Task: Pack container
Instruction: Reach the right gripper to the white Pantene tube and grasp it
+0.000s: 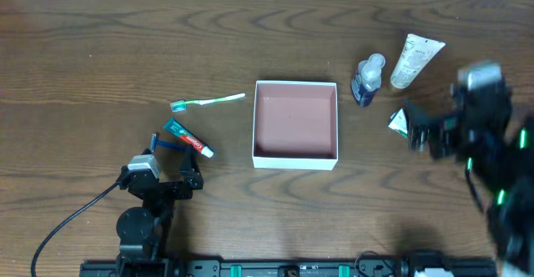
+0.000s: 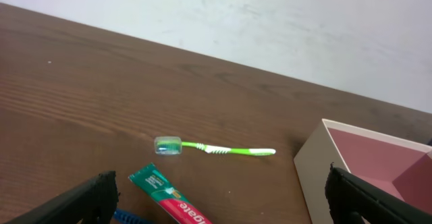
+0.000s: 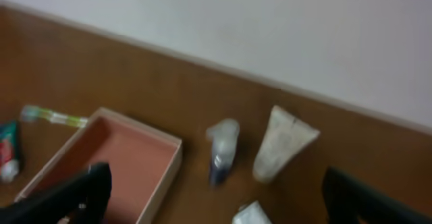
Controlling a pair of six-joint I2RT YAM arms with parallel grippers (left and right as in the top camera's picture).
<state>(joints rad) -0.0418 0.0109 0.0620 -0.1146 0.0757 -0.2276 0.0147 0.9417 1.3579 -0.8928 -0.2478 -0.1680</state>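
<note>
Since the shallow square white cardboard container (image 1: 295,123) is empty, packing's all ahead; left gripper (image 2: 216,187), right gripper (image 3: 216,183) spread, holding nothing.

Container (image 1: 295,161) open top left unobstructed from above. Left side flanked by toothbrush (image 1: 207,102) and toothpaste tube (image 1: 188,138), gap between. Right side crowded by small bottle (image 1: 367,78), white tube (image 1: 415,59), packet (image 1: 398,123).

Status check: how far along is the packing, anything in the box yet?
Nothing is packed: the container is empty. Nothing is in hand either; the left gripper and right gripper are both open and empty. All is left to do: the toothbrush and toothpaste lie on the table left of it, the small bottle, white tube and small white packet to its right.
</note>
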